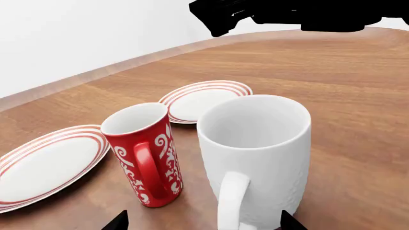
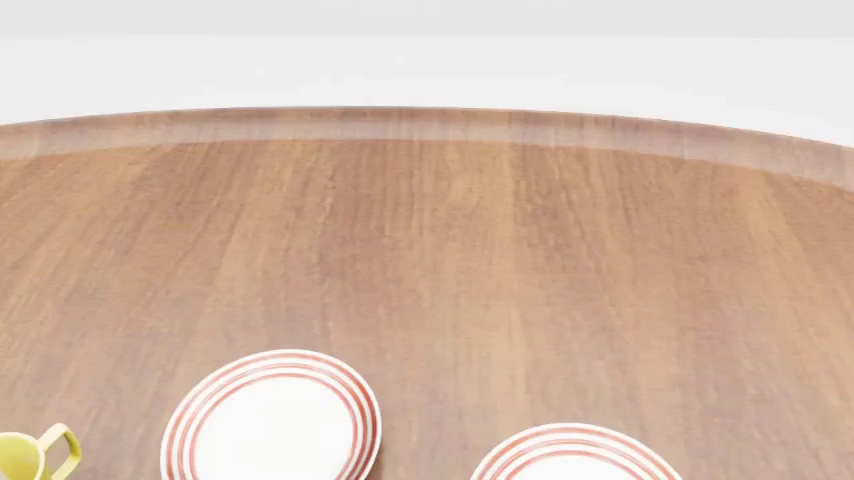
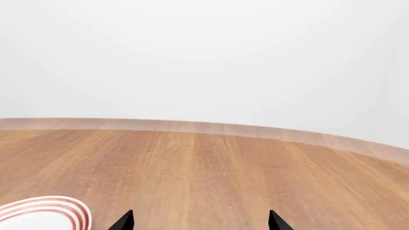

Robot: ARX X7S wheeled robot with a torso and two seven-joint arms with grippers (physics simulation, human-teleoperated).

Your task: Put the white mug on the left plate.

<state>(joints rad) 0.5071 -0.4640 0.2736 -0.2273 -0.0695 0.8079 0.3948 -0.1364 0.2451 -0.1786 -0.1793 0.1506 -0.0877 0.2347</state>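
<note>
Left wrist view first: the white mug (image 1: 255, 158) stands upright on the wooden table (image 1: 345, 96), close before the camera, tall, glossy and plain white inside and out, its loop handle turned toward the lens. Just beside it stands the smaller red mug (image 1: 143, 153) with white swirls, also upright, handle facing the same way. Behind them lie two white plates with thin red rings; the left plate (image 1: 45, 165) sits beside the red mug, the other plate (image 1: 206, 99) farther back, between the two mugs as seen from here. Only the two dark fingertips of the left gripper (image 1: 204, 224) show, spread wide to either side of the white mug's base, holding nothing. The black right arm (image 1: 288, 14) crosses high in the background.

Head view: both plates sit at the near edge, and a yellow mug handle (image 2: 34, 455) peeks in beside the left plate.

Right wrist view: the right gripper (image 3: 199, 221) is spread apart over bare wood, a plate rim close by.
</note>
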